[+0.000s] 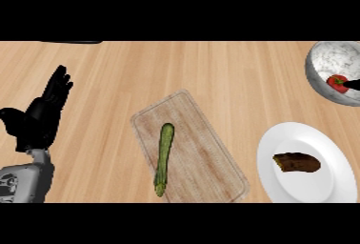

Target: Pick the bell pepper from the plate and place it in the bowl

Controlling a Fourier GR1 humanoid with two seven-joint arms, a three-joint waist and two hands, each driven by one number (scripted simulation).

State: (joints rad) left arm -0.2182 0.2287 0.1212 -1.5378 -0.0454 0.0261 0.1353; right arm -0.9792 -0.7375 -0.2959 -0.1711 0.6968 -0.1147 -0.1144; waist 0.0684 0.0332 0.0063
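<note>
Evidently, in the head view, the task is judged nearly complete. The small red bell pepper [338, 82] is seen lying inside the grey, stone-mottled round bowl [329, 55], well to the upper right of the pale wooden cutting board [200, 147]. No pepper is seen on the plate. The white, glossy round plate [309, 188], just to the right of the board, is found to carry only a dark brown, rough-surfaced piece of food [296, 162].

A black sliver of the right hand [354, 85] is noted at the frame's edge, just beside the pepper. Whether it is closed on the pepper or apart from it cannot be told. At most, release and withdrawal are judged to be left.

The left hand [38, 119] is recorded well left of the board, spread open and upright, holding nothing, at rest. A long, slender, matte green vegetable [164, 157] is laid lengthwise on the board. Grain is shown on the board's round-cornered surface, and likewise on the light wood counter [211, 66].
</note>
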